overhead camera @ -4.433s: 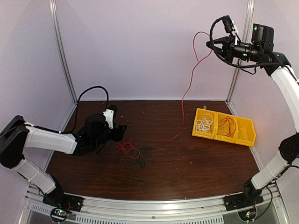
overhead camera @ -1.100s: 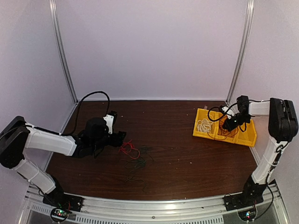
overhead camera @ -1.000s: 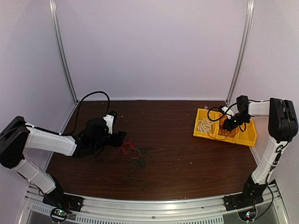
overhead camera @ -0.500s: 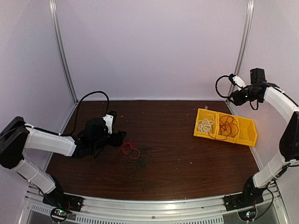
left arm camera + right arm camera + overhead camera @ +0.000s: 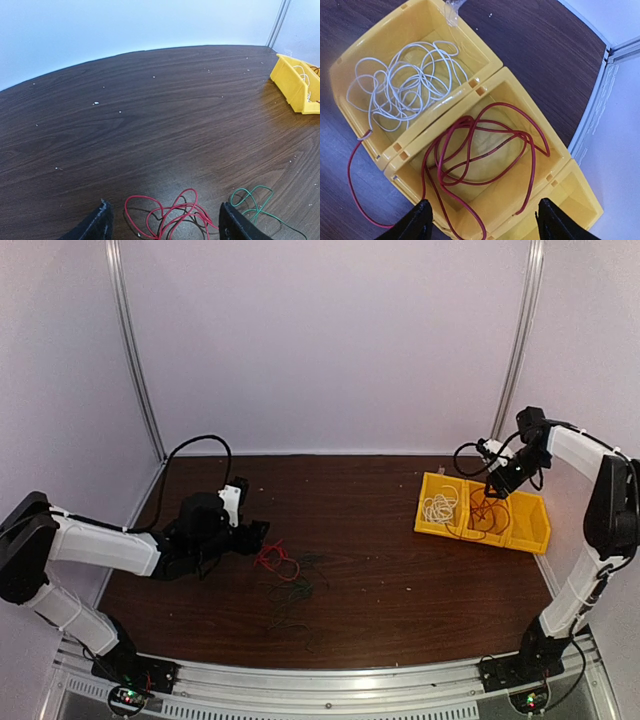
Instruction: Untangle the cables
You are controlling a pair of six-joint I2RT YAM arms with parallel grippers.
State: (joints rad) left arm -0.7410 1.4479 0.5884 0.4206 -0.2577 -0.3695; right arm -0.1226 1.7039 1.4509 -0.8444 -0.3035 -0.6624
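Observation:
A bright red cable (image 5: 275,560) lies in a loose coil on the table, tangled with a thin dark green one (image 5: 300,585). In the left wrist view the red coil (image 5: 170,212) sits between the fingers of my open left gripper (image 5: 165,225), low over the table, with the green loop (image 5: 252,197) just to the right. A white cable (image 5: 407,82) fills the left yellow bin (image 5: 350,52). A dark red cable (image 5: 485,150) lies in the middle bin, one loop hanging over its front wall. My right gripper (image 5: 482,220) hovers open and empty above that bin.
Three joined yellow bins (image 5: 527,530) stand at the back right near the corner post (image 5: 510,360); the rightmost holds nothing I can see. White walls close in the table at the back and on both sides. A thick black cable (image 5: 195,440) arcs over my left arm.
My right gripper opened, leaving the dark red cable in the middle bin, swung up and away, and now hovers above the bins. The left arm has not moved.

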